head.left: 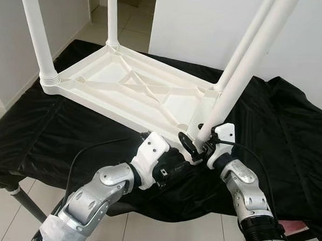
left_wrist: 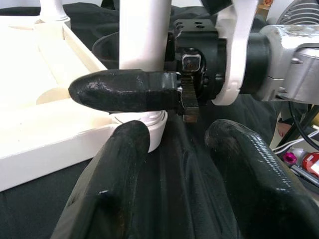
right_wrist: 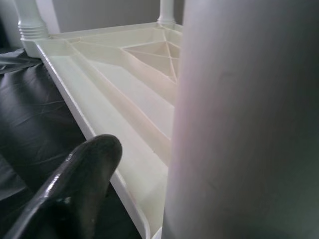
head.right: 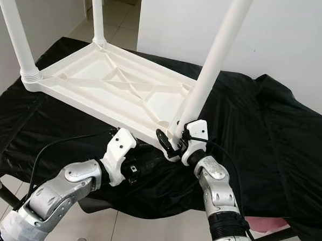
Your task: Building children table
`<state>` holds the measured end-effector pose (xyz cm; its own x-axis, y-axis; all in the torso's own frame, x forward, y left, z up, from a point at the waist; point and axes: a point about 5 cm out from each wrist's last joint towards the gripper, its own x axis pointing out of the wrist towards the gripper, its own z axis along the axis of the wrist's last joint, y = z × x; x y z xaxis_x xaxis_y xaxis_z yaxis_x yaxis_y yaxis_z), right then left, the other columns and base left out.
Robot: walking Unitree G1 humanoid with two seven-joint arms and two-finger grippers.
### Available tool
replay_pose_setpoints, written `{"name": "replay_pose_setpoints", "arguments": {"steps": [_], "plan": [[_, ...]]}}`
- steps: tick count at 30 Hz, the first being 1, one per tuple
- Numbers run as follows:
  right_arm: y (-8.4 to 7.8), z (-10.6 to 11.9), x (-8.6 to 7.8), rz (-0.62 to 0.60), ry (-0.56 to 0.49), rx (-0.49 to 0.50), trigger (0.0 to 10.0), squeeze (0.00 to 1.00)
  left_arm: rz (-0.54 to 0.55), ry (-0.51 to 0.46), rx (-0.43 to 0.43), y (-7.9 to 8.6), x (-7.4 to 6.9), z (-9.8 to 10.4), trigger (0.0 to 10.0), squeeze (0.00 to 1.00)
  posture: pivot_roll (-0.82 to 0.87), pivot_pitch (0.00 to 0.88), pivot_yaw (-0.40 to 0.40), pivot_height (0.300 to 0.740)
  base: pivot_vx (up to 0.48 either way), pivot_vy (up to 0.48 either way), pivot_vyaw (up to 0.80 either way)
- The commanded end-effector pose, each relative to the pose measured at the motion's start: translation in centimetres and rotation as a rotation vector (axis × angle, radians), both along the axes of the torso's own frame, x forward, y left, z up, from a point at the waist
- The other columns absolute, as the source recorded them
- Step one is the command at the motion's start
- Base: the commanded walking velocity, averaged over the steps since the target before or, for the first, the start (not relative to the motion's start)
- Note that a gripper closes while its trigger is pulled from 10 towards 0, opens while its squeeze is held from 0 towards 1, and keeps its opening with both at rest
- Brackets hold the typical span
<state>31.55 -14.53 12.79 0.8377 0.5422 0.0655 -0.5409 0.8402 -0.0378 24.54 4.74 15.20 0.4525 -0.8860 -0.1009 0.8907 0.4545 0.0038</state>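
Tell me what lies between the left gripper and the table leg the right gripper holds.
A black finger of the right gripper, in the left wrist view: the left gripper is open, short of the leg held by the right gripper.

Silver jointed arms, white wrist housings, black cables, left pincer [head.left: 185,149] and right pincer [head.left: 199,134] long, black-fingered

My right gripper [head.left: 199,140] has glossy black fingers [left_wrist: 124,89], smooth like moulded plastic. The white leg [head.left: 244,71] in it looks like smooth, slightly shiny plastic, as does the ribbed white tabletop [head.left: 135,89]. The black cloth [head.left: 52,131] under it is thin, creased, faintly sheeny. My arms [head.left: 103,185] are matt silver metal.
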Motion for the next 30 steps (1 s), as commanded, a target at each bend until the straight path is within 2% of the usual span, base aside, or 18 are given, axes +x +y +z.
{"name": "replay_pose_setpoints", "arguments": {"steps": [1, 2, 3, 13, 14, 24, 30], "plan": [[0.1, 0.0, 0.5, 0.027, 0.006, -0.030, 2.7, 0.00, -0.078, 0.013, 0.013, -0.3, -0.2, -0.2, 10.0, 0.00, 0.05, 0.013, -0.103, 0.740, 0.000, 0.000, 0.00], [0.0, -0.1, 0.7, 0.033, 0.009, -0.033, 2.7, 0.00, -0.077, 0.011, 0.014, -0.3, -0.1, -0.1, 10.0, 0.00, 0.05, 0.013, -0.103, 0.740, 0.000, 0.000, 0.00], [-0.1, -0.2, 0.8, 0.040, 0.009, -0.037, 0.0, 0.00, -0.075, 0.009, 0.014, -0.3, -0.1, -0.1, 10.0, 0.00, 0.06, 0.014, -0.105, 0.740, 0.000, 0.000, 0.00], [-1.1, -1.0, 0.8, 0.034, 0.033, -0.021, 0.0, 0.00, -0.059, 0.009, 0.010, -0.1, -0.2, 0.0, 10.0, 0.00, 0.06, 0.025, -0.105, 0.740, 0.000, 0.000, 0.00], [-1.2, -0.9, 0.8, 0.031, 0.032, -0.005, 10.0, 0.00, -0.059, 0.009, 0.010, -0.1, -0.2, 0.0, 10.0, 0.00, 0.06, 0.026, -0.104, 0.740, 0.000, 0.000, 0.00], [-1.5, -1.0, 0.4, -0.011, 0.007, -0.007, 10.0, 0.00, -0.064, 0.010, 0.020, -0.2, -0.1, -0.2, 10.0, 0.00, 0.04, 0.035, -0.097, 0.740, 0.000, 0.000, 0.00], [-1.2, -0.9, -0.8, -0.156, -0.010, 0.059, 10.0, 0.00, -0.070, 0.017, 0.018, -0.3, -0.3, -0.3, 10.0, 0.00, 0.03, 0.042, -0.096, 0.740, 0.000, 0.000, 0.00]]}}
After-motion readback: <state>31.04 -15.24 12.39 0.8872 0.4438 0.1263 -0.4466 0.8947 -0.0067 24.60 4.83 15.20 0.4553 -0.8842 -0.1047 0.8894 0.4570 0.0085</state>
